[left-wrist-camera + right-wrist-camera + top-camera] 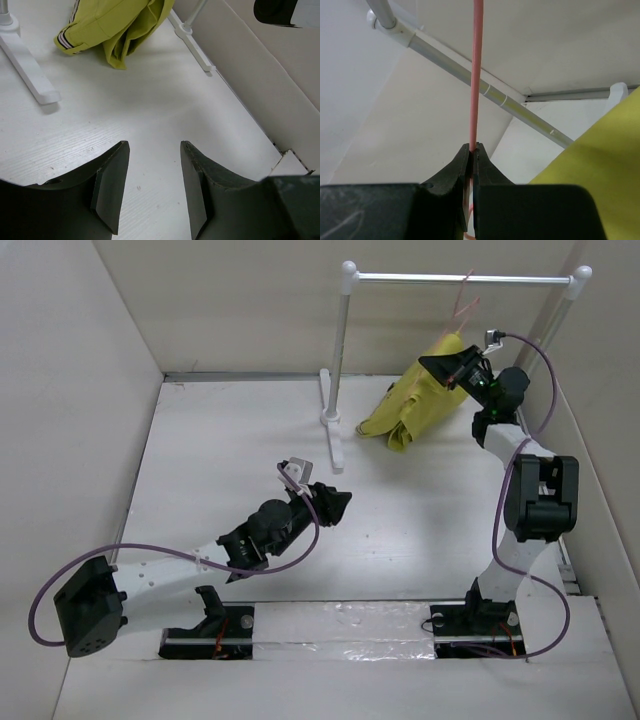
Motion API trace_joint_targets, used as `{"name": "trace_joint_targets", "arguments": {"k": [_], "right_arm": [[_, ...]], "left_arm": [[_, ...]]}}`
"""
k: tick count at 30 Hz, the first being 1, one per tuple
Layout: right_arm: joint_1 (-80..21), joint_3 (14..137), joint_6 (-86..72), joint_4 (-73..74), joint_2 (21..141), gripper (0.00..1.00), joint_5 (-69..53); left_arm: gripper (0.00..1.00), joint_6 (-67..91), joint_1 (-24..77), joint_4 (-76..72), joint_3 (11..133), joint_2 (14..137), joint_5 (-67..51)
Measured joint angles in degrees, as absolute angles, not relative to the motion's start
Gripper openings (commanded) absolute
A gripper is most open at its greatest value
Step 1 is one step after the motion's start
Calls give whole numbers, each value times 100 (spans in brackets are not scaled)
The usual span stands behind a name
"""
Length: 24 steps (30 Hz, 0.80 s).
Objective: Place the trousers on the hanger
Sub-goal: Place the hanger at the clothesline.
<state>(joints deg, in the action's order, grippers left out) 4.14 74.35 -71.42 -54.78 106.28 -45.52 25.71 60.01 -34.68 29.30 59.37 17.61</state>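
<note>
- The right claw (452, 364) is up in the upper right of the overhead view, just under the rail (460, 280).
- In the right wrist view its jaws are pressed together on a thin pink wire, the hanger (476, 75), which runs straight up from the fingertips (468, 156) to the top edge of the frame.
- In the overhead view the hanger (462, 302) shows as a faint pink line rising from that claw to the rail. The hook seems to reach the bar, but the wire is too thin there to tell if it hangs over it.
- The trousers (420, 405) are a bunched yellow bundle in the upper right of the overhead view. Their upper end is lifted beside the right claw and the lower end hangs above the white table (230, 440), right of the rail's foot (333, 435).
- The right wrist view shows yellow cloth (600, 175) filling its lower right corner, beside the claw and apart from the wire.
- The left claw (338, 502) is well above the table near the centre of the overhead view, well apart from the trousers.
- In the left wrist view its jaws stand apart with nothing but bare table between the fingers (112, 180).
- In that view the trousers (115, 30) show at the top, a striped band (67, 41) at their left end.
</note>
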Motion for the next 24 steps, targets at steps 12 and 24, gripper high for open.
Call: {"name": "trace_joint_targets", "arguments": {"k": [12, 24], "right_arm": [[757, 6845, -7072, -6466, 10392, 83, -4547], [832, 5977, -5063, -4827, 8825, 100, -3850]], "left_arm": [[44, 2408, 6001, -3339, 3192, 6001, 2036], [47, 2206, 6001, -3262, 3505, 5999, 2410]]}}
